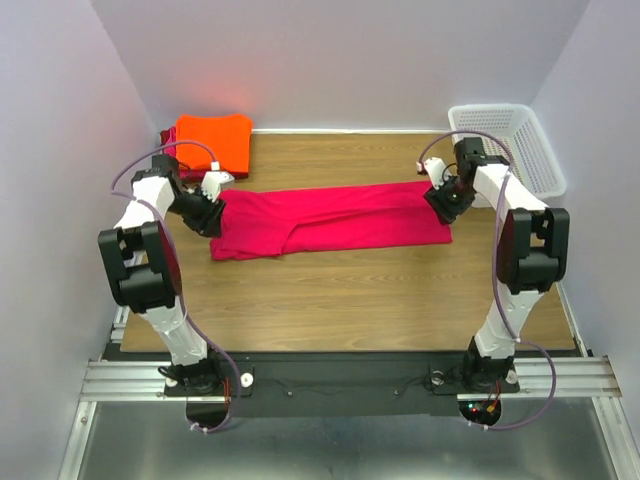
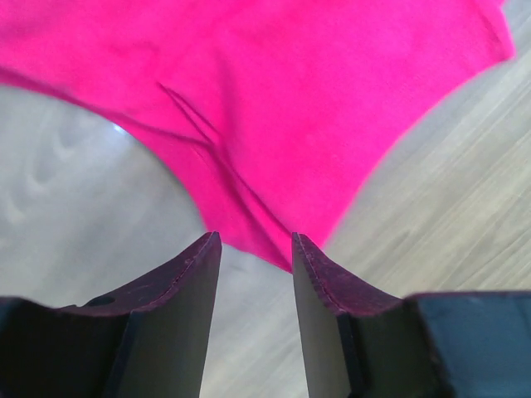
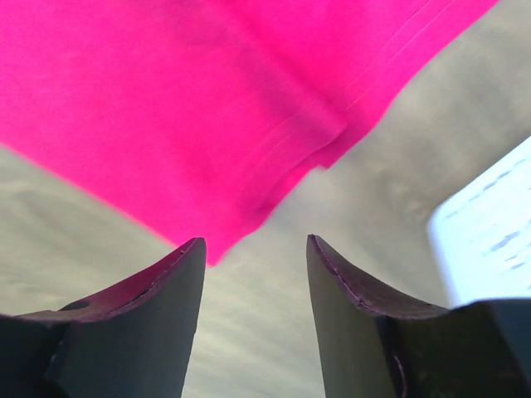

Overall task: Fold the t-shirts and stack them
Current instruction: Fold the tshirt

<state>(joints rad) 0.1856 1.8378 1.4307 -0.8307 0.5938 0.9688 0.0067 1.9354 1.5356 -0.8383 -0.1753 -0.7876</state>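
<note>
Your left gripper (image 2: pixel 255 242), parted and empty, faces the left end of the long magenta-pink cloth t-shirt (image 1: pixel 330 222); your right gripper (image 3: pixel 255 245), likewise parted and empty, faces its right corner. That shirt lies folded lengthwise across the wooden table (image 1: pixel 350 300), near the folded bright orange t-shirt (image 1: pixel 213 138). Pinch every layer at each end, then lift both together so the fold stays square.

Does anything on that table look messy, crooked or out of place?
Nothing is spilled or damaged. The pink shirt lies as a long strip across the table, slightly slanted and creased near its left end, unlike the orange shirt folded neatly at the far left corner.
</note>
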